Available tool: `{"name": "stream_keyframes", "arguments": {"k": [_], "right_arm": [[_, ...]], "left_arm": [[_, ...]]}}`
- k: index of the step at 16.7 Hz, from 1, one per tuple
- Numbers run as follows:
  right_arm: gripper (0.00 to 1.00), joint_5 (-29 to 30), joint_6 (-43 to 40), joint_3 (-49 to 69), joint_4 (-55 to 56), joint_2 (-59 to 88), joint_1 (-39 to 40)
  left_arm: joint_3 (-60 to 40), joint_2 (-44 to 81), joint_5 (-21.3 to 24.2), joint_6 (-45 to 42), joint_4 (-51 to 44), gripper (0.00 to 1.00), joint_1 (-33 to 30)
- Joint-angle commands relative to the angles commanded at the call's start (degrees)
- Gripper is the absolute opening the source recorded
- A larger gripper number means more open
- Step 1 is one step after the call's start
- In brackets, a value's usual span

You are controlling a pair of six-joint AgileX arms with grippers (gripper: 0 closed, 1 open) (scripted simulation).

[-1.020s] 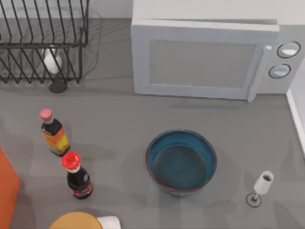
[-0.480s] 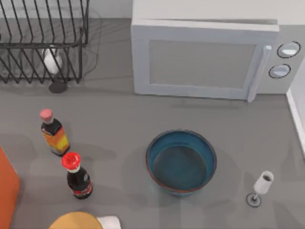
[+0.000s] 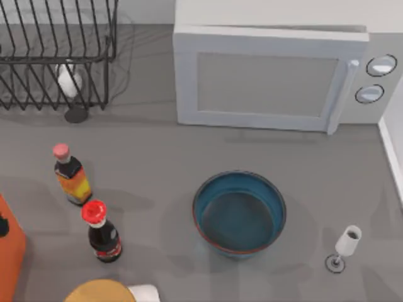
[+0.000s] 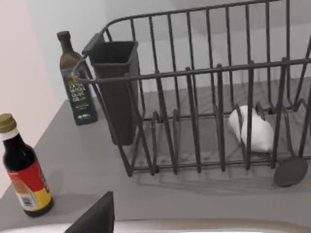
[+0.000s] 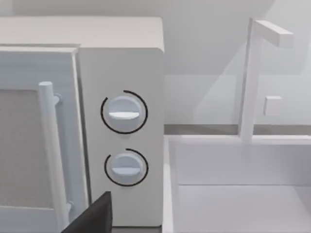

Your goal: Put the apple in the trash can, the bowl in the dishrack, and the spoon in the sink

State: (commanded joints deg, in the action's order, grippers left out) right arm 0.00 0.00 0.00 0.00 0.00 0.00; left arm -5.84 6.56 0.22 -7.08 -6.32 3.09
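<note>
While the bowl (image 3: 239,214) is seen mid-frame on the worktop (image 3: 157,163), outside the upper-left dishrack (image 3: 56,56), tool states cannot be told.

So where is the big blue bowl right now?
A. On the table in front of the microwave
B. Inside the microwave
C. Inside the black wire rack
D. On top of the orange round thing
A: in the top view the bowl sits upright on the grey table, in front of the closed microwave and well apart from the dishrack.
</note>
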Motion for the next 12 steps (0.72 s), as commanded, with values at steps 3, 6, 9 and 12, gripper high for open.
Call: {"name": "stream_keyframes", "arguments": {"k": [3,6,9,12], "right_arm": [[1.00,0.00,0.00,0.00,0.00,0.00,0.00],[1.00,0.00,0.00,0.00,0.00,0.00,0.00],[1.00,0.00,0.00,0.00,0.00,0.00,0.00],[1.00,0.00,0.00,0.00,0.00,0.00,0.00]], "left_arm": [[4.90,-5.62,-0.19,6.08,5.36,1.00,-2.55],[5.84,-6.56,-0.22,7.08,6.32,1.00,-3.08],[5.65,-6.35,-0.32,6.84,6.23,1.00,-2.75],[3.95,-4.75,-0.19,7.71,4.98,1.00,-3.71]]}}
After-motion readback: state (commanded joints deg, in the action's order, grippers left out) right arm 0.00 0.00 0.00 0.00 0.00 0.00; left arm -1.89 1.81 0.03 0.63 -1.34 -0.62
